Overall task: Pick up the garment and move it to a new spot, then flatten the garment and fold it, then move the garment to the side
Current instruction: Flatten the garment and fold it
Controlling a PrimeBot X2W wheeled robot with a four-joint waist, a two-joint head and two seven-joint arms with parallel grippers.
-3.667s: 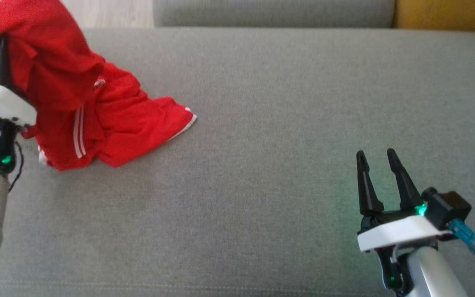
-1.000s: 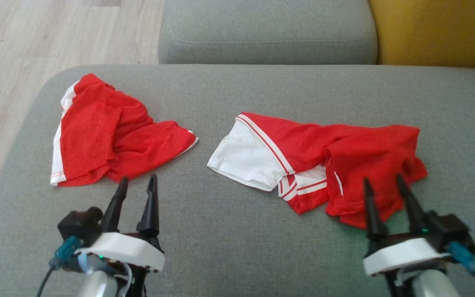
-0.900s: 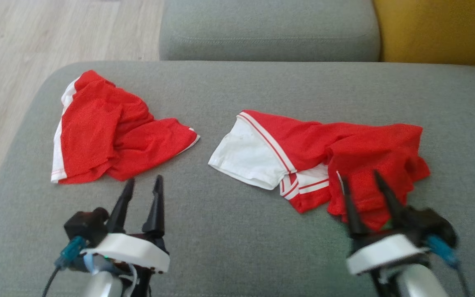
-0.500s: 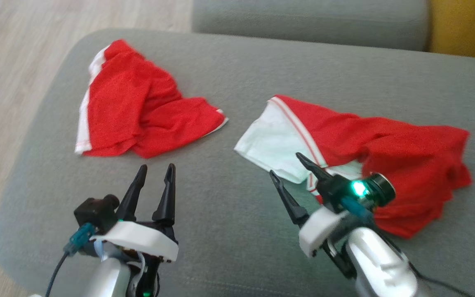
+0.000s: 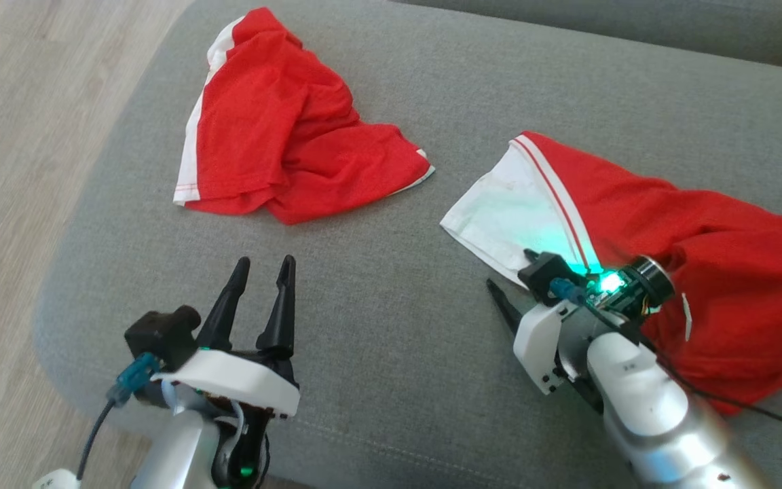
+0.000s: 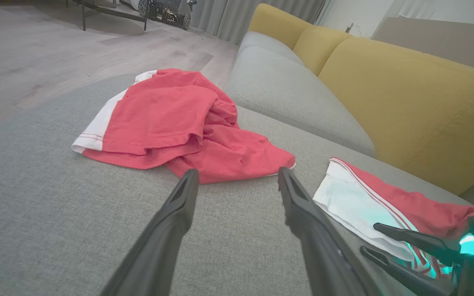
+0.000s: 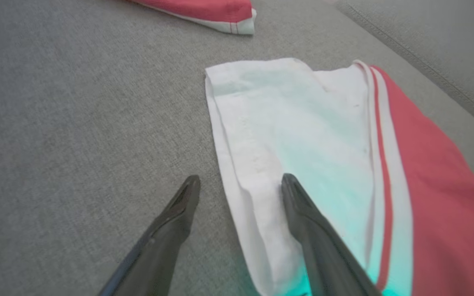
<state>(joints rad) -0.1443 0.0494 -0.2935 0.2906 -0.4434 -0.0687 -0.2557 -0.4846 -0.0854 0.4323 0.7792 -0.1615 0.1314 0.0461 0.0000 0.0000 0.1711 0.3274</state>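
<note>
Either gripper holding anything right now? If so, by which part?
Nothing held. The left gripper is open over the bare cushion. The right gripper is open, straddling the white edge of the right-hand garment, not closed on it.

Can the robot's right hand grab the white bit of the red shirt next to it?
Probably yes. The right gripper is open and straddles the edge of the shirt's white part. It looks close enough to close on the cloth.
</note>
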